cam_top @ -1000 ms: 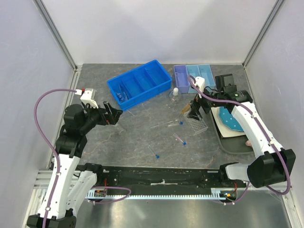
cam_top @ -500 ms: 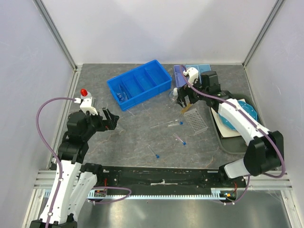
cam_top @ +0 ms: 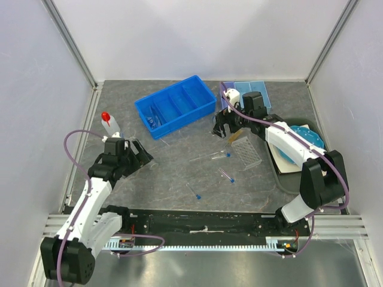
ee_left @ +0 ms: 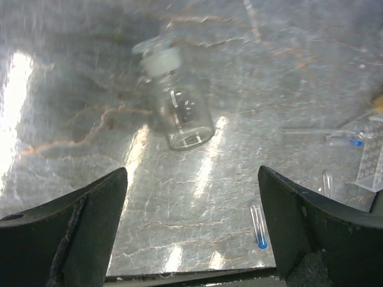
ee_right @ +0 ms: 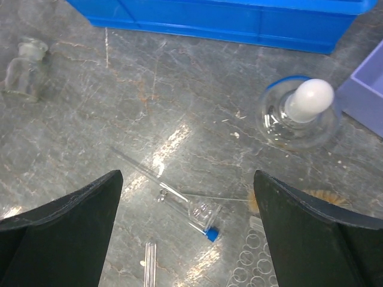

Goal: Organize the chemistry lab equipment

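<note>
Blue-capped test tubes (cam_top: 192, 191) lie loose, nearest on the desk. Left end effector (ee_left: 191, 173): jaws spread wide, empty. Small glass bottle (ee_left: 179, 110) on its side at its 12 o'clock. Likely light, slick, fragile and prone to roll, so grip across the body. Right end effector (ee_right: 187, 176): spread, empty. Stoppered round flask (ee_right: 299, 110) at its 1 o'clock, before the blue bin (ee_right: 239, 18).

My left gripper (cam_top: 142, 156) is open, near the bottle (cam_top: 108, 124). My right gripper (cam_top: 221, 125) is open just beside the blue bin (cam_top: 175, 106). Three tubes (cam_top: 226, 175) lie loose near the rack (cam_top: 247, 152).
</note>
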